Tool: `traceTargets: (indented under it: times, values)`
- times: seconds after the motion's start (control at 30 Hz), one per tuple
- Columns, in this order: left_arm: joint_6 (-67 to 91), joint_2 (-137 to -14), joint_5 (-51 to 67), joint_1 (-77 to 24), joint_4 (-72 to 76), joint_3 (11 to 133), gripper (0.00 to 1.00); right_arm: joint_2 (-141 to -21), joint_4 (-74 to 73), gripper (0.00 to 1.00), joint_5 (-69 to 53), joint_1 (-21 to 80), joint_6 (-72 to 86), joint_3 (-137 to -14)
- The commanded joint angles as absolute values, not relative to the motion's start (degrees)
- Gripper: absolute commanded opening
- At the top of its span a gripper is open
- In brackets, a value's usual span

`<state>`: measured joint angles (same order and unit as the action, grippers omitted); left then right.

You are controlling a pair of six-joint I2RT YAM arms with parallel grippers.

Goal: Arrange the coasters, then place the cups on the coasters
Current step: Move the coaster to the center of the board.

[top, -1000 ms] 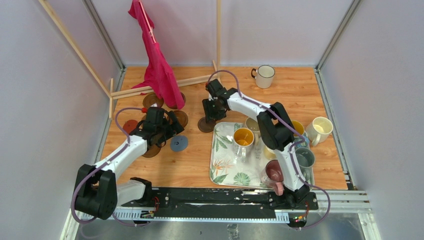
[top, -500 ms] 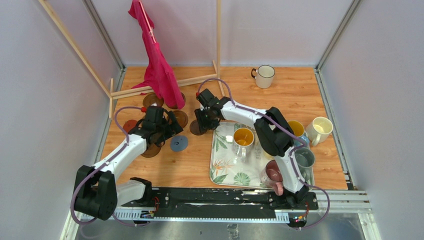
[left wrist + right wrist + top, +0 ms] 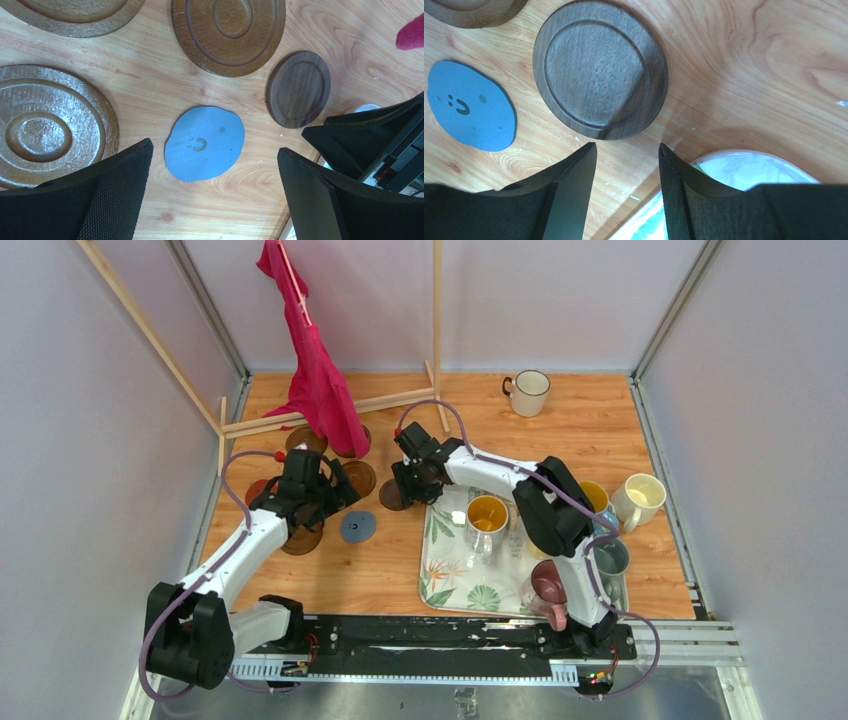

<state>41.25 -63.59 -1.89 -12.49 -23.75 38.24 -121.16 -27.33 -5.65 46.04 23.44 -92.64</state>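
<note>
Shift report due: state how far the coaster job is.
Done: coasters lie spread apart, including the blue coaster. In hand: the open right gripper hovers by a dark wooden coaster. Left: no mug on a coaster; the orange-yellow mug sits on the leaf-patterned tray.

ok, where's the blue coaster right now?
Top view, left of centre: the blue coaster lies flat on the table, left of the leaf-patterned tray, with the small dark coaster just beyond it to the right.

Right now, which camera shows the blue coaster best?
The left wrist view: the blue coaster lies whole and central, its face marks clear. The right wrist view has it off to the side; the top view shows a small disc.
</note>
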Motion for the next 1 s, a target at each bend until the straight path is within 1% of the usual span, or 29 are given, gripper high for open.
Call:
traceTargets:
  times: [0.0,0.27,0.47,0.5,0.67,0.97]
  values:
    - [39.3,-61.9,-1.5,-10.6,-27.5,40.6,1.0,-122.2,-31.2,0.54,-4.2,46.5,22.1,-95.4]
    - [39.2,-59.6,-1.4,-9.3,-29.8,40.8,1.0,-118.3,-30.7,0.54,-0.3,50.5,22.0,-90.6]
    - [39.5,-58.9,-0.9,-9.0,-30.1,41.4,1.0,-118.3,-29.2,0.5,-0.1,53.8,25.1,-87.8]
    - [39.4,-58.9,-0.8,-8.9,-30.1,41.5,1.0,-118.7,-29.0,0.49,1.7,54.3,25.6,-87.9]
    - [39.3,-58.5,-0.4,-8.5,-30.1,41.5,1.0,-122.0,-28.7,0.45,4.2,54.5,27.7,-91.1]
    - [38.3,-56.7,0.9,-7.8,-31.0,41.2,1.0,-126.6,-28.7,0.4,7.4,49.5,29.5,-97.3]
